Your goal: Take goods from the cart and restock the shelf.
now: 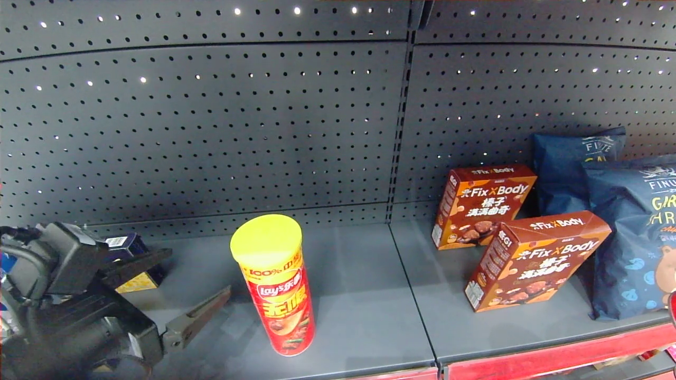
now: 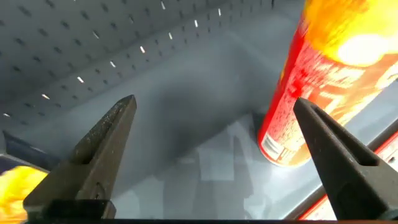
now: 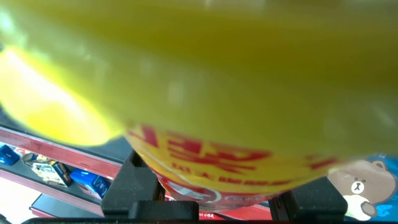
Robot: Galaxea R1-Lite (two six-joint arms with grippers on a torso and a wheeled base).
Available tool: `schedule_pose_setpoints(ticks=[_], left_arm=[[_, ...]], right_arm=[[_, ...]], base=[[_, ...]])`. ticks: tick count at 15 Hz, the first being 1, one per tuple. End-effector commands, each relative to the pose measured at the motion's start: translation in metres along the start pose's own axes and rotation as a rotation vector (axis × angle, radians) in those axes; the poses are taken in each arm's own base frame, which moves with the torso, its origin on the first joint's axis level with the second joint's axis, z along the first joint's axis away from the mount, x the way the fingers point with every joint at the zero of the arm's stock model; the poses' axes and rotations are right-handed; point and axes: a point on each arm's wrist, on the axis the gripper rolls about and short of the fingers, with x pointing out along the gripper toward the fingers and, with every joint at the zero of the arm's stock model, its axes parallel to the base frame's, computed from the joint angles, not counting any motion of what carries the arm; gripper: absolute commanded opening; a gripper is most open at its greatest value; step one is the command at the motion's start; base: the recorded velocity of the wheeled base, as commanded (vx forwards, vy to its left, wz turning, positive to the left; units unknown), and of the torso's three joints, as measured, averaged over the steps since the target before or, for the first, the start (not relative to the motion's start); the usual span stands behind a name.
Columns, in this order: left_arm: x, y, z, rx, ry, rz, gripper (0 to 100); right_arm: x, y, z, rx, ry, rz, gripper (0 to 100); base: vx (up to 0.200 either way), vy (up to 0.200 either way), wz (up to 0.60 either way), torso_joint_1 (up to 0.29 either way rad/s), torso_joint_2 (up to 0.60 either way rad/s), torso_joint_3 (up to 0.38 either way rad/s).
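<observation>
Left gripper (image 1: 199, 271) wide open, empty — chip can (image 1: 280, 295) upright on shelf (image 1: 364, 295) just to its right, clear of both fingers — right gripper (image 3: 217, 194) clamped round second can (image 3: 211, 81)

Lighting: even, moderate. Bright points shine through back panel (image 1: 211, 132) holes. Soft shadows lie on the shelf (image 1: 364, 295) beside the boxes (image 1: 533, 258). Panel seams bow near edges.

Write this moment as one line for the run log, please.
shelf: chip can upright | left gripper: open, beside it, apart | right gripper: holds second can
</observation>
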Motion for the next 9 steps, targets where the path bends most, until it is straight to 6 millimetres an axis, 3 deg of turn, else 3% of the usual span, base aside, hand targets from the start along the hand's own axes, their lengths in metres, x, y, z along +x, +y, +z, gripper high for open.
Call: schedule_pose_setpoints(ticks=[1, 6, 9], left_arm=[[-0.024, 0.002, 0.01, 0.018, -0.066, 0.046, 100], [-0.078, -0.003, 0.003, 0.012, -0.077, 0.115, 100], [-0.095, -0.006, -0.008, 0.012, -0.114, 0.166, 100]], right_arm=[[0.001, 0.0, 0.001, 0.0, -0.001, -0.002, 0], [-0.003, 0.0, 0.001, -0.003, -0.012, -0.007, 0], [-0.004, 0.0, 0.001, -0.004, -0.016, -0.008, 0]], base=[[0.0, 0.0, 0.0, 0.0, 0.0, 0.0], [0.0, 0.0, 0.0, 0.0, 0.0, 0.0], [0.0, 0.0, 0.0, 0.0, 0.0, 0.0]])
